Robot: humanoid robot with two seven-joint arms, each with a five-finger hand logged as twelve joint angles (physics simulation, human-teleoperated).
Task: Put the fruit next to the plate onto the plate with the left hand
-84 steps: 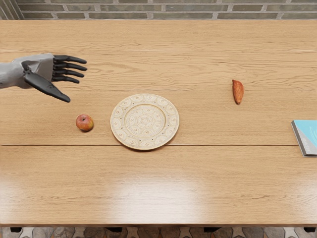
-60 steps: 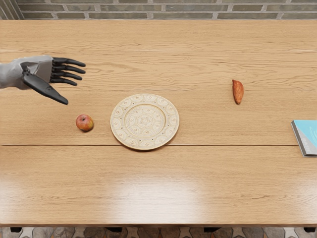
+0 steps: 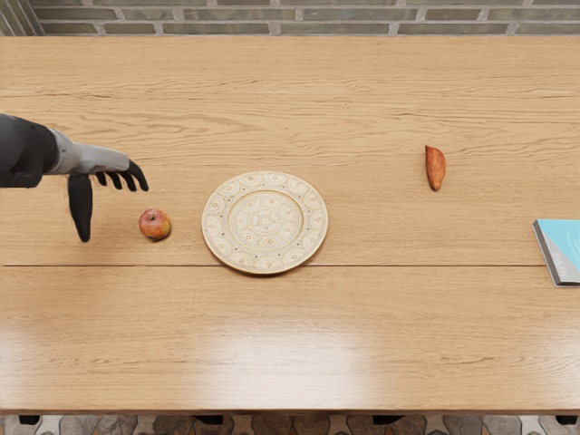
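A small red apple [image 3: 155,224] lies on the wooden table just left of a round cream patterned plate [image 3: 265,221], which has nothing on it. My left hand [image 3: 101,186] comes in from the left edge and hovers a little up and to the left of the apple. Its dark fingers [image 3: 125,178] point downward and the thumb hangs straight down; it is open and holds nothing. The hand is apart from the apple. My right arm does not show.
An orange-red sweet potato [image 3: 436,167] lies far to the right of the plate. A light blue book [image 3: 560,250] pokes in at the right edge. A brick wall runs along the table's far side.
My left hand has dropped lower and closer to the apple and turned so its fingers point down instead of right. Apple and plate have not moved.
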